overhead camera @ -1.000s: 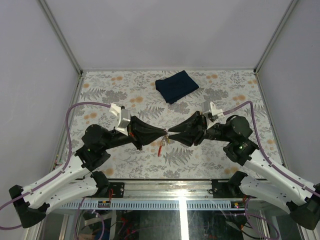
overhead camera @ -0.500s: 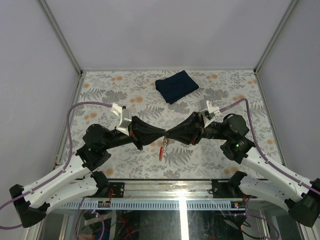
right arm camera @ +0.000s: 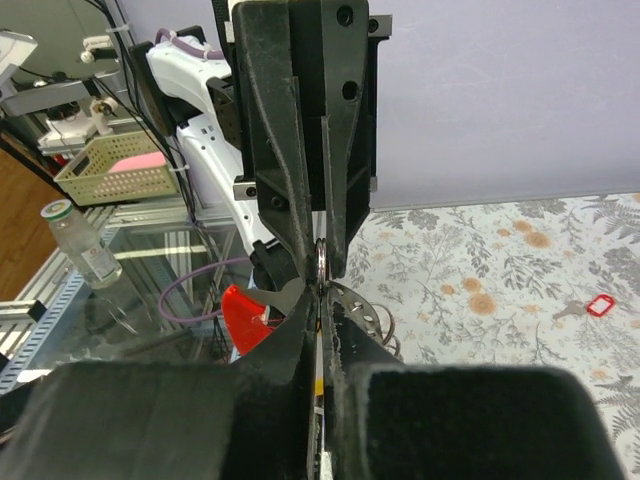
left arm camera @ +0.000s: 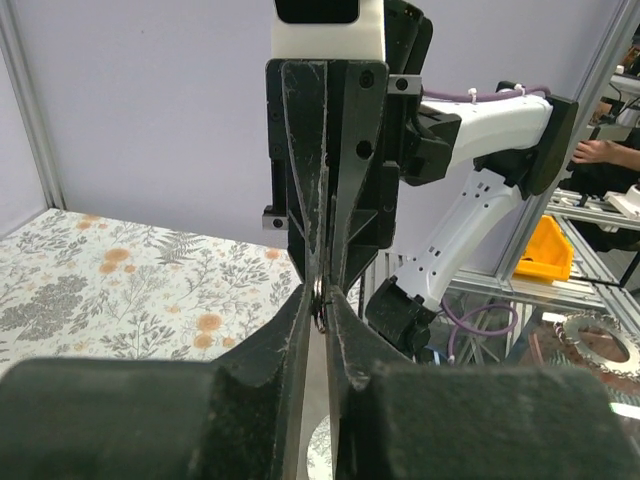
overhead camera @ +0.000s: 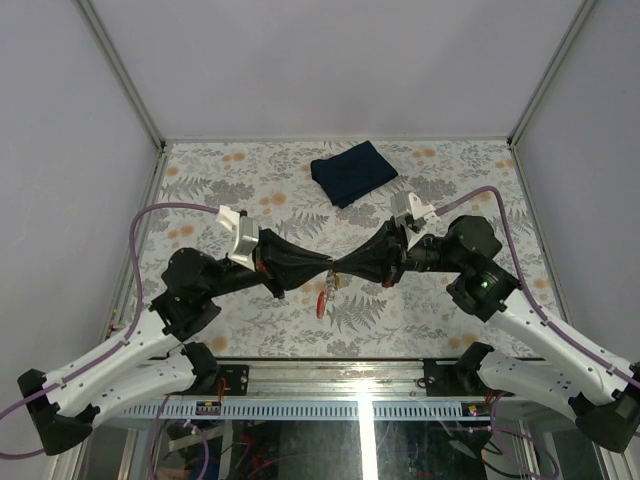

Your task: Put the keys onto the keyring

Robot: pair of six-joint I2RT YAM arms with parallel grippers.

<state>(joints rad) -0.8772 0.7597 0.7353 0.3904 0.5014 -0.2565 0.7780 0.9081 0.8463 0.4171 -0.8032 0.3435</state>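
Note:
My two grippers meet fingertip to fingertip above the table's middle. My left gripper [overhead camera: 327, 268] [left arm camera: 320, 302] is shut on the thin silvery keyring [left arm camera: 318, 297], which also shows edge-on in the right wrist view [right arm camera: 320, 262]. Its red tag [overhead camera: 321, 303] [right arm camera: 243, 318] hangs below. My right gripper [overhead camera: 341, 270] [right arm camera: 320, 296] is shut on the keyring; of the yellow-headed key [right arm camera: 317, 372] hanging below, only a sliver shows between the fingers; a silvery metal piece with holes [right arm camera: 357, 300] sticks out beside the ring. The green-headed key is not visible.
A folded dark blue cloth [overhead camera: 352, 171] lies at the back of the floral table [overhead camera: 430, 310]. A small red frame-like item [right arm camera: 598, 305] lies on the table in the right wrist view. Metal frame posts stand at the corners.
My right gripper has moved a little left and closed the gap to my left gripper's tips; its wrist has shifted up. The left arm and hanging red tag have barely moved.

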